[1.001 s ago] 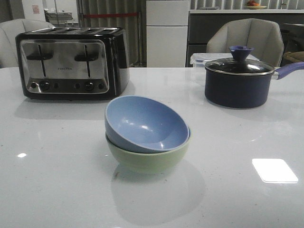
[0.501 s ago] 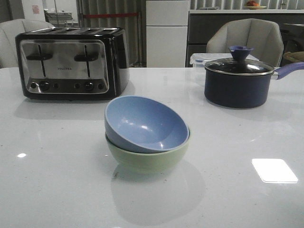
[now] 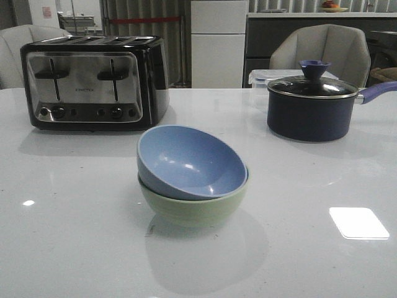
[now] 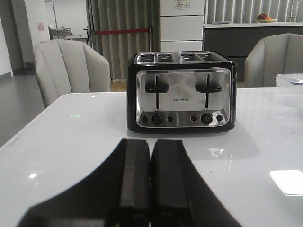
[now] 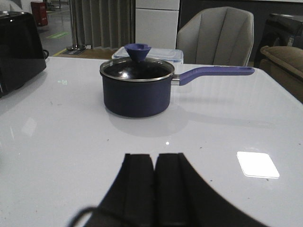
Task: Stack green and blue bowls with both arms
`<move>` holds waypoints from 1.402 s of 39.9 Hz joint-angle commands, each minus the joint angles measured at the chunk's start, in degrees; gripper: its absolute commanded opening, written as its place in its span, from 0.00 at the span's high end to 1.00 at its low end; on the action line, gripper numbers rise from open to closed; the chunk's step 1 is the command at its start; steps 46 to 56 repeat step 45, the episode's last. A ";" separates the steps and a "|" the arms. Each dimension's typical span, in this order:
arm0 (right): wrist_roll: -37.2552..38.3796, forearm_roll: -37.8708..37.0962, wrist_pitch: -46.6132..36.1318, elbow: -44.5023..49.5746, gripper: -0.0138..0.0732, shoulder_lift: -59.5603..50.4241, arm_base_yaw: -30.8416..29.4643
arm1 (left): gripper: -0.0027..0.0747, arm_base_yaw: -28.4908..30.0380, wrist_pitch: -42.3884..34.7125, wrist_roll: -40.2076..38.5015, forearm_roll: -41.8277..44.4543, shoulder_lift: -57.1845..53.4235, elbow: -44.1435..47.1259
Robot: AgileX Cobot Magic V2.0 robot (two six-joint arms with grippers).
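Note:
The dusty blue bowl [image 3: 189, 161] sits tilted inside the pale green bowl [image 3: 192, 208] at the middle of the white table, in the front view. Neither arm shows in the front view. My left gripper [image 4: 150, 142] is shut and empty, held low over the table and facing the toaster. My right gripper [image 5: 155, 156] is shut and empty, held low over the table and facing the navy pot. The bowls do not show in either wrist view.
A black and chrome toaster [image 3: 93, 81] stands at the back left, also in the left wrist view [image 4: 182, 92]. A dark navy lidded pot [image 3: 313, 105] with a purple handle stands at the back right, also in the right wrist view [image 5: 137, 87]. Chairs stand behind the table.

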 commanded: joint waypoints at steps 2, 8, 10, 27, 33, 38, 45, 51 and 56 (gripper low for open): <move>0.00 0.13 -8.32 -0.33 0.80 -1.17 -0.68 | 0.84 -0.41 -4.90 -0.57 -0.10 -1.14 0.57; 0.00 0.13 -11.11 -0.33 0.80 -1.17 -0.68 | 0.84 -0.41 -4.90 -0.57 -0.10 -1.14 0.57; 0.00 0.13 -11.11 -0.33 0.80 -1.17 -0.68 | 0.84 -0.41 -4.90 -0.57 -0.10 -1.14 0.57; 0.00 0.13 -11.10 -0.33 0.80 -1.17 0.92 | 0.84 -0.41 -4.90 -0.57 -0.10 -1.14 0.57; 0.00 0.13 -11.10 -0.33 0.80 -1.17 3.41 | 0.84 -0.41 -4.90 -0.57 -0.10 -1.14 0.57; 0.00 0.13 -11.10 -0.33 0.80 -1.17 3.29 | 0.84 -0.41 -4.90 -0.57 -0.10 -1.14 0.57; 0.00 0.13 -11.10 -0.33 0.80 -1.17 3.29 | 0.84 -0.41 -4.90 -0.57 -0.10 -1.14 0.57; 0.00 0.13 -11.10 -0.33 0.80 -1.17 3.29 | 0.84 -0.41 -4.90 -0.57 -0.10 -1.14 0.57; 0.00 0.13 -11.10 -0.33 0.80 -1.17 3.29 | 0.84 -0.41 -4.90 -0.57 -0.10 -1.14 0.57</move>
